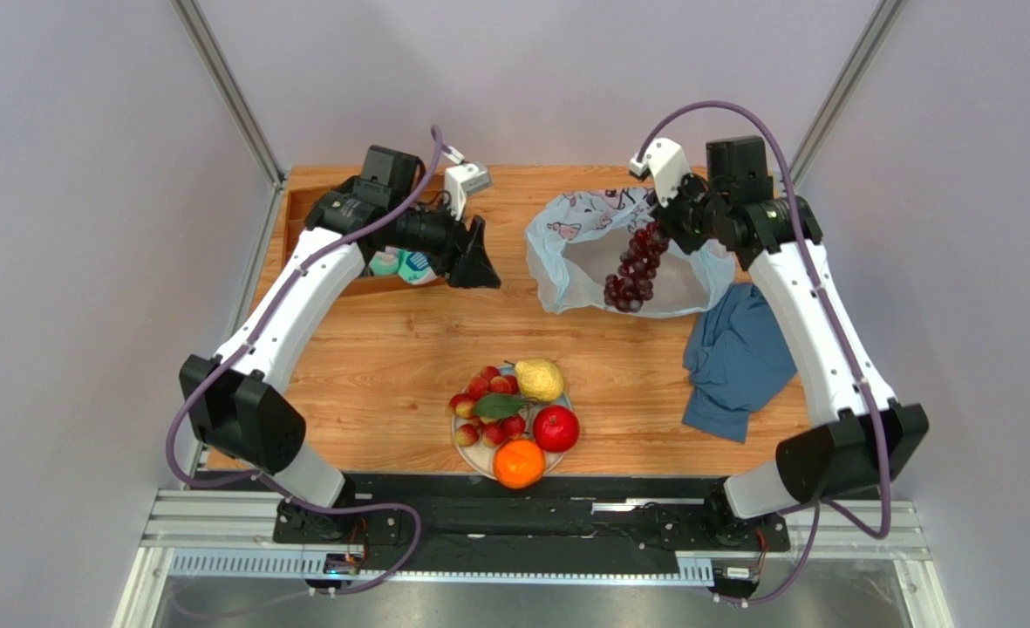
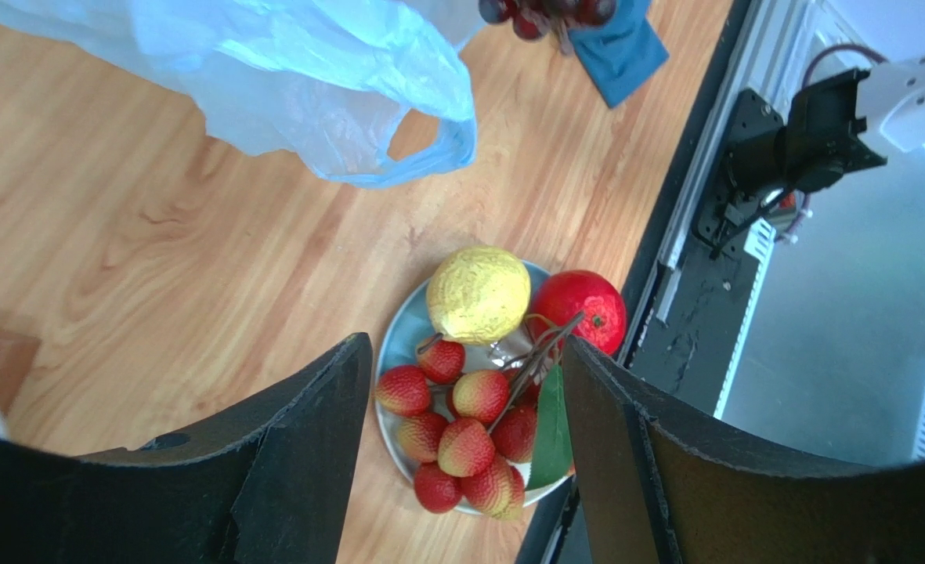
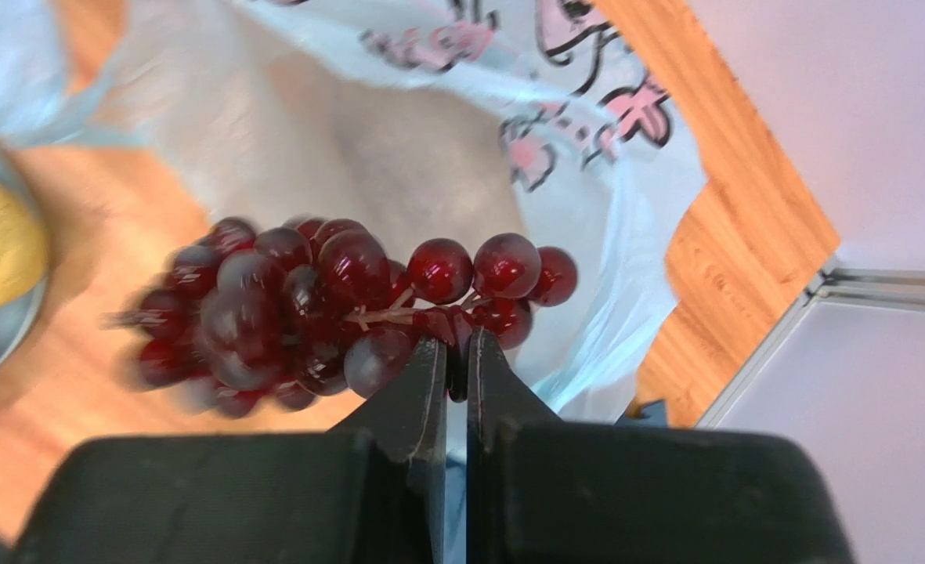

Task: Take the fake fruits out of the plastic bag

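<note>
My right gripper (image 1: 665, 233) is shut on the stem of the dark purple grape bunch (image 1: 634, 272), which hangs in the air above the pale-blue printed plastic bag (image 1: 572, 223). In the right wrist view the gripper (image 3: 456, 349) pinches the bunch (image 3: 302, 311) over the bag (image 3: 432, 141). My left gripper (image 1: 477, 268) is open and empty, left of the bag. The plate (image 1: 473, 453) holds the yellow pear (image 1: 540, 380), red apple (image 1: 555, 428), orange (image 1: 519, 463) and red-yellow cluster (image 1: 487, 404). The left wrist view shows the gripper (image 2: 467, 405), the cluster (image 2: 467, 435), pear (image 2: 479, 294) and apple (image 2: 581, 309).
A plain dark-blue cloth (image 1: 736, 360) lies right of the bag. A wooden tray (image 1: 300, 209) at the back left holds teal-and-white rolled socks (image 1: 402, 266). The table's near edge runs just below the plate.
</note>
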`<action>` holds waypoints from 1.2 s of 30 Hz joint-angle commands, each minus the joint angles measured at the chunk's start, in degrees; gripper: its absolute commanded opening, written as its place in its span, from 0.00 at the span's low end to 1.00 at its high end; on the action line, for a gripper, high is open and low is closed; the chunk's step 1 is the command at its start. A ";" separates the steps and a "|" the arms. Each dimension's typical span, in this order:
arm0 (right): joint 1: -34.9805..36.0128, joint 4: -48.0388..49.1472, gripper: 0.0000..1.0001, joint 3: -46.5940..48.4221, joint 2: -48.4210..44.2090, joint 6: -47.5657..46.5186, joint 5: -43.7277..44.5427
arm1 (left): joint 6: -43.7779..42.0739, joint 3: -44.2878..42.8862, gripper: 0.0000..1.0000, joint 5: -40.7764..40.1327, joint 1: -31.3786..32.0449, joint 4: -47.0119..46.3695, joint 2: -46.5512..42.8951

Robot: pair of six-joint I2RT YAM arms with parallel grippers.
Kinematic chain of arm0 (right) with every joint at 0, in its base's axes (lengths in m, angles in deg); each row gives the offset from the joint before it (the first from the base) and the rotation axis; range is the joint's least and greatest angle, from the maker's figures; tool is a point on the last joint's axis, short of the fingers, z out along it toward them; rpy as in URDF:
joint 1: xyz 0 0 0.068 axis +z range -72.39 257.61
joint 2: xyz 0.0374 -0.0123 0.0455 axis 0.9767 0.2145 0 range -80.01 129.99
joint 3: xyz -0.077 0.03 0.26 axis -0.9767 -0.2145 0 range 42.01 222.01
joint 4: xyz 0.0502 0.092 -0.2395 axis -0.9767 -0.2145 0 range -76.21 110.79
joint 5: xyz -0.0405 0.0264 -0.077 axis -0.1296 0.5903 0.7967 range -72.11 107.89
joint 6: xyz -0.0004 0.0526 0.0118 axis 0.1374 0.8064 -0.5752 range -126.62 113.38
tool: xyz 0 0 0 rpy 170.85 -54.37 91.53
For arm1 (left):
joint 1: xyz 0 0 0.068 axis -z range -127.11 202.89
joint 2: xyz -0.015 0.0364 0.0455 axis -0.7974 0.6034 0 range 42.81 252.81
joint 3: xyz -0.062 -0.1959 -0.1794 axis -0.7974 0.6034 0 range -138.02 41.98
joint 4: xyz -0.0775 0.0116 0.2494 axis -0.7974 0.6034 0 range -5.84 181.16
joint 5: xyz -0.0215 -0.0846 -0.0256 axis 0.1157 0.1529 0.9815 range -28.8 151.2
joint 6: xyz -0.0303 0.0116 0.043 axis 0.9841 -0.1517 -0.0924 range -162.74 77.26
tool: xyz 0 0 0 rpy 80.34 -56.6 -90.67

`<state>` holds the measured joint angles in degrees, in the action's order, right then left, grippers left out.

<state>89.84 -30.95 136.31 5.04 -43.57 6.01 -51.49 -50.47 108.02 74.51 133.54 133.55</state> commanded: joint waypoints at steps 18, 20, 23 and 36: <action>28.90 -14.70 0.00 -7.03 -20.29 0.29 -8.25 | -0.56 2.53 0.71 -1.30 -7.39 -2.45 -11.63; 31.18 -14.96 0.00 -6.76 -18.80 0.39 -8.69 | -0.83 3.23 0.71 -1.56 -7.39 -2.63 -12.51; 34.17 -15.66 0.00 -7.11 -17.39 0.47 -8.86 | -1.26 3.15 0.71 -1.30 -7.39 -2.37 -12.52; 41.47 -16.02 0.00 -6.15 -11.67 -0.23 -9.65 | -1.44 4.99 0.71 -1.30 -7.39 -2.71 -14.80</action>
<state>130.30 -48.81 128.11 -8.01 -44.35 -2.58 -51.65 -46.18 106.36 67.37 131.75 122.23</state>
